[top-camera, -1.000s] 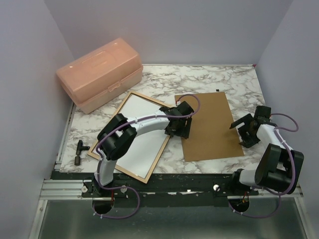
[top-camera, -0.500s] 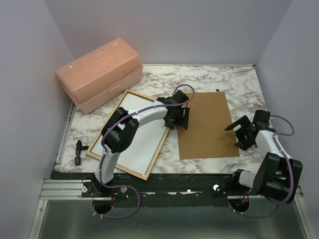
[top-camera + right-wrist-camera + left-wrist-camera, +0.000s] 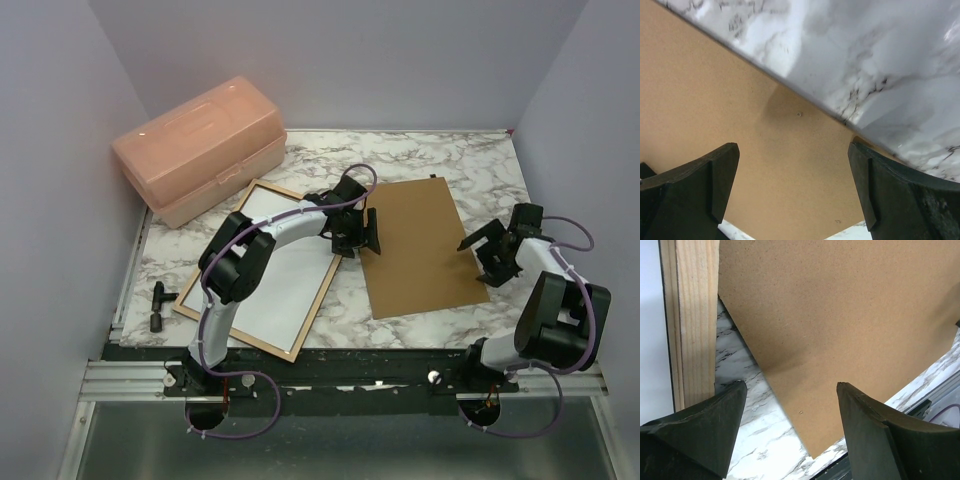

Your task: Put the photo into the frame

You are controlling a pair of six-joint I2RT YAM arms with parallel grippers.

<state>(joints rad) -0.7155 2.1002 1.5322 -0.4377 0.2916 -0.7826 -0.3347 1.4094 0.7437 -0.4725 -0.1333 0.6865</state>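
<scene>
— What's the biggest thing under the jaws?
— The marble table (image 3: 440, 160). A strip of it shows in the wide gap of the left gripper (image 3: 790, 387), which holds nothing.
— And the frame (image 3: 692, 315)?
— Lying flat, tan wood side up. One rail runs just past that gripper's left finger. The photo (image 3: 275, 290) lies inside the frame, white back up, beyond the rail.
— The brown backing board (image 3: 420, 250)?
— Flat on the table, ahead of the left jaws and reaching under the right finger. Its far edge lies under the right gripper (image 3: 793, 150).
— Is that one gripping?
— No. It is spread wide and empty, with board below it and marble past the edge.
</scene>
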